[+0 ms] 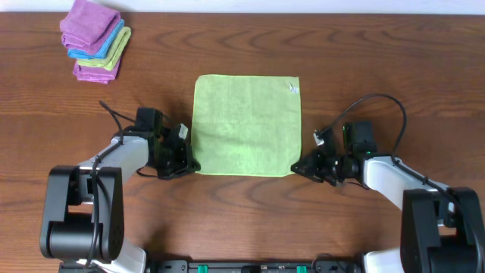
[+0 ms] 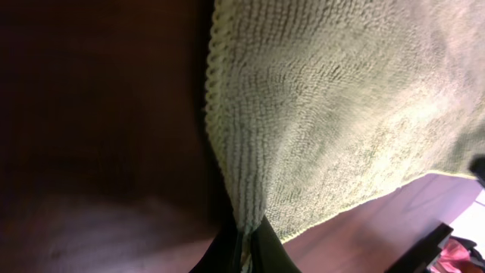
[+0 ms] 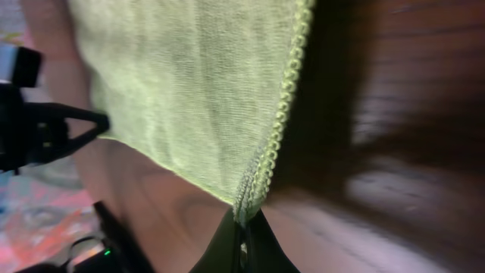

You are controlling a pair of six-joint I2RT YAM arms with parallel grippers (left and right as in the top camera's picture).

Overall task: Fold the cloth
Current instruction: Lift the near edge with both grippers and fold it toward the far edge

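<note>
Corners are the whole matter at this step. The left gripper [image 1: 184, 161] has its jaws pressed together on the near-left corner of the lime-green cloth [image 1: 246, 125], and the right gripper [image 1: 303, 167] pinches the near-right corner likewise. Both wrist views show the stitched hem running into the closed jaws. The cloth lies flat and square in the middle of the wooden surface [image 1: 394, 68]. To fold well, I judge both corners should rise together, level, and travel straight to the far edge, so the hems meet without skew. Beyond that far edge there is open wood. The stack of folded cloths [image 1: 95, 42] sits well apart at the far left, out of the path.
</note>
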